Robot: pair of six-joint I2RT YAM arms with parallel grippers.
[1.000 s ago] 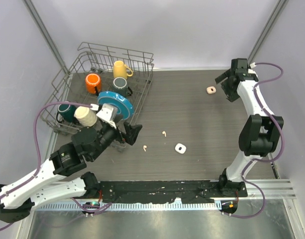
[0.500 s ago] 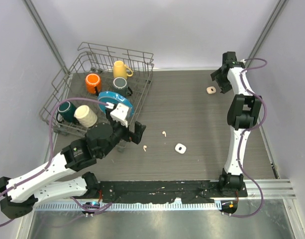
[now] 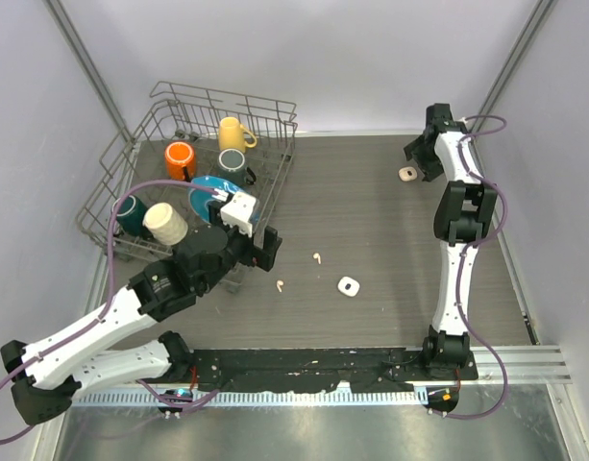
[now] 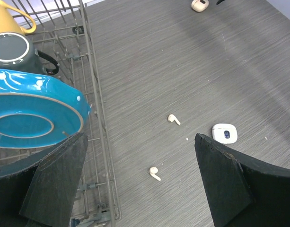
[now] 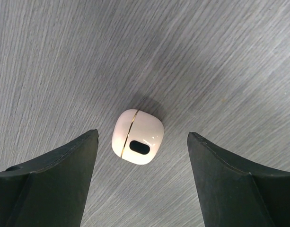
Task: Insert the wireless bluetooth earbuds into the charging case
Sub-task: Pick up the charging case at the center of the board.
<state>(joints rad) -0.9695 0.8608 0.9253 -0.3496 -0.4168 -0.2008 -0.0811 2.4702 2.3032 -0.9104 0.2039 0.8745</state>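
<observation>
Two small white earbuds lie on the dark table, one (image 3: 316, 257) (image 4: 173, 119) farther off and one (image 3: 280, 284) (image 4: 154, 173) nearer the rack. A white charging case (image 3: 348, 285) (image 4: 224, 133) with a blue mark lies to their right. A second, pale pink case (image 3: 406, 174) (image 5: 137, 137) lies closed at the back right. My left gripper (image 3: 260, 252) (image 4: 140, 138) hangs open by the edge of the rack, holding nothing. My right gripper (image 3: 416, 163) (image 5: 142, 134) is open, with a finger on each side of the pink case and a gap on both sides.
A wire dish rack (image 3: 275, 182) (image 4: 95, 99) stands at the back left, close beside my left gripper. It holds a blue plate (image 4: 36, 118), a yellow mug (image 3: 233, 133), an orange mug (image 3: 180, 158) and other mugs. Grey walls enclose the table.
My right gripper has swung left to sit over the pink case, and its jaws have narrowed somewhat. My left arm has come down a little, still wide open.
</observation>
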